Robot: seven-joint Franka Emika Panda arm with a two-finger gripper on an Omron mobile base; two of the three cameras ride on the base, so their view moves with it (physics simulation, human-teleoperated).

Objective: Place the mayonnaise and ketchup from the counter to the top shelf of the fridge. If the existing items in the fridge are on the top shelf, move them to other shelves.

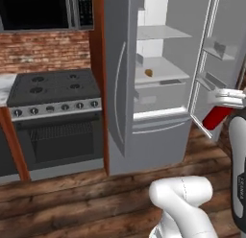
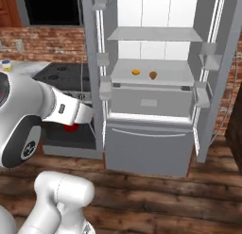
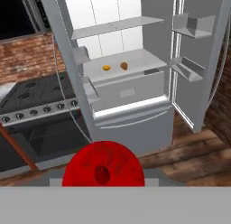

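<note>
Red ketchup [image 1: 215,117] sits in the gripper [image 1: 226,99] at the right edge of the left base view, jaws clamped on its upper end, bottle hanging tilted below the white hand. Held off to the side and short of the fridge [image 1: 144,83], probably in transit toward it. Both fridge doors stand open. The top shelf [image 1: 161,32] looks bare; one orange-brown lump [image 1: 149,72] lies on the lower shelf [image 1: 158,69]. A black stove [image 1: 53,86] stands left of the fridge, with brick wall [image 1: 43,52] behind and wood plank floor [image 1: 72,194] below.

Right base view: the arm crosses the left side and the ketchup [image 2: 71,128] shows as a small red patch under the hand, in front of the stove. Top shelf [image 2: 156,35] bare. Two small items lie on the lower shelf, an orange one [image 2: 135,72] and a browner one [image 2: 153,75], close but apart. The mayonnaise [image 2: 6,65] stands on the counter [image 2: 23,68] at far left, not yet carried.

Hand view: the ketchup [image 3: 103,165] shows end-on as a red disc at the bottom centre, pointed toward the fridge. The top shelf [image 3: 117,26] is above and well beyond it. Since both lumps are lower down, the top shelf likely needs no clearing.
</note>
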